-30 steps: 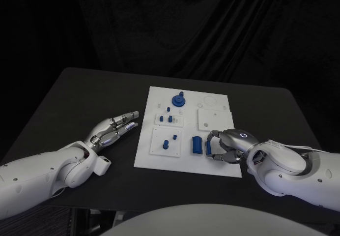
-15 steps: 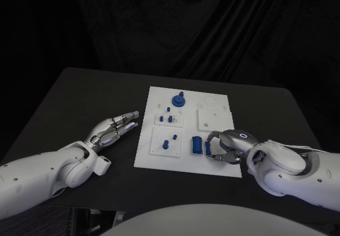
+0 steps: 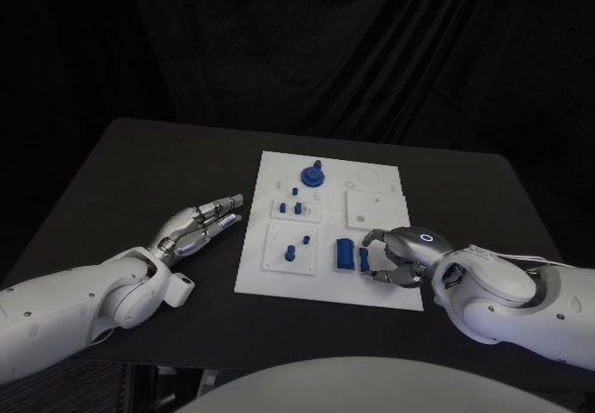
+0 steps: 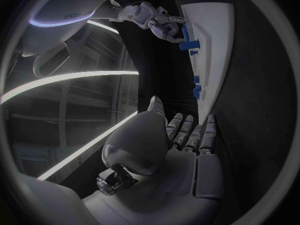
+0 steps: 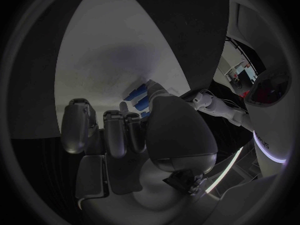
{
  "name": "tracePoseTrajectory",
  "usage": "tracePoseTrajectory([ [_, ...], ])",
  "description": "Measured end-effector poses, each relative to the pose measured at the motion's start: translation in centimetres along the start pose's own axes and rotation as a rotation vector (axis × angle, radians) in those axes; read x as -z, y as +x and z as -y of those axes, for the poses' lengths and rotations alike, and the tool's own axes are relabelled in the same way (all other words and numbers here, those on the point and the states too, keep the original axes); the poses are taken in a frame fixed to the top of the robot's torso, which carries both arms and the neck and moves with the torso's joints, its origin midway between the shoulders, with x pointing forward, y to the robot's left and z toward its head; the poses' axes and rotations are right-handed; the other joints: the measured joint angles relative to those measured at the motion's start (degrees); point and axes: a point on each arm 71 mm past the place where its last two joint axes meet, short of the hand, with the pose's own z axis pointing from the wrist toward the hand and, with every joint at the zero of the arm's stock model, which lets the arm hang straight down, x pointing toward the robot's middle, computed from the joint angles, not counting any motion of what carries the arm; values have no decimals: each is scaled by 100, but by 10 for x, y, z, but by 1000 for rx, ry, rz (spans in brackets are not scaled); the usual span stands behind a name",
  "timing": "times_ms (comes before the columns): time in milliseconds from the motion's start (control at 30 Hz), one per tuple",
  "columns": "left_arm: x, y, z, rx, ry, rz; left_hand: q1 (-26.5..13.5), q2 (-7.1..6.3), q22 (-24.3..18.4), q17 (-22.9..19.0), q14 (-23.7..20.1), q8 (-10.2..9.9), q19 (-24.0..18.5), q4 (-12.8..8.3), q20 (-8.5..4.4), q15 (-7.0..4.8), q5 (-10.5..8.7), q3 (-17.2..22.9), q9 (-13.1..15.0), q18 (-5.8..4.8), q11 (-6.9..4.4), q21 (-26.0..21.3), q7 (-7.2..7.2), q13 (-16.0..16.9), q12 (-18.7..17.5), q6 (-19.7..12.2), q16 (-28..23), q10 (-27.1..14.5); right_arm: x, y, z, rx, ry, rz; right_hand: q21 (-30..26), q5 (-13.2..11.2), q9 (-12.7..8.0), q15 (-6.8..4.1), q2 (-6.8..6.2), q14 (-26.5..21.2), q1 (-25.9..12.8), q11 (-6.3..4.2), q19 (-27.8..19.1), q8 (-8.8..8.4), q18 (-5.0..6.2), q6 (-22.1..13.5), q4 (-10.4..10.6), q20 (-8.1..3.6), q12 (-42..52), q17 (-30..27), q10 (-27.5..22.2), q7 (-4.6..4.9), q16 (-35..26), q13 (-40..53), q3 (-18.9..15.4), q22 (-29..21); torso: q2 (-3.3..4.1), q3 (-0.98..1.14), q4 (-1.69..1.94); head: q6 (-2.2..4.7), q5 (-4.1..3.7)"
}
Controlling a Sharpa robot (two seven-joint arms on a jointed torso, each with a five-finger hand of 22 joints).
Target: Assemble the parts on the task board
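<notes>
Head view: right hand [image 3: 399, 254] sits at the white board's [image 3: 372, 206] near right corner, fingers [image 3: 368, 247] curled around a small blue piece [image 3: 364, 261], just right of the upright-lying blue cylinder [image 3: 342, 254]. Left hand [image 3: 199, 225] hovers spread above the table [image 3: 149, 163], further off. Basically nothing's moved since earlier.

Matt white task board [image 3: 372, 206], glossy blue plastic parts [image 3: 342, 253], matt black table [image 3: 149, 172].

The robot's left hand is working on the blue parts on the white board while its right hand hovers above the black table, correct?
Sides swapped: in the head view the right hand is at the blue parts on the board, and the left hand hovers above the table.
</notes>
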Motion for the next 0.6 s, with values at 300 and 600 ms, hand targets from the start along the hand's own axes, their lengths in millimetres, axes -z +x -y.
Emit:
tracePoseTrajectory([
  [300, 0, 0, 0, 0, 0, 1, 0, 0, 0, 0, 0, 0, 0, 0, 0, 0, 0, 0, 0, 0, 0, 0, 0, -1, 0, 0, 0, 0, 2, -3, 1, -10, -2, 29, 0, 0, -76, 0, -28, 0, -96, 0, 0, 0, 0, 2, 91, 0, 0, 0, 0, -2, 0, 0, 14, 0, -1, 0, -4, 0, 20],
  [600, 0, 0, 0, 1, 0, 0, 0, 0, 0, 0, 0, 0, 0, 0, 0, 0, 0, 0, 0, 0, 0, 0, 0, -1, 0, 0, 0, 0, 3, -4, 2, -18, -5, 41, 0, 0, -155, 0, -156, 0, -357, 0, 0, 19, 0, 73, 123, 0, 0, 0, 0, -10, 0, -1, -19, 0, -3, 3, 1, 0, 5],
])
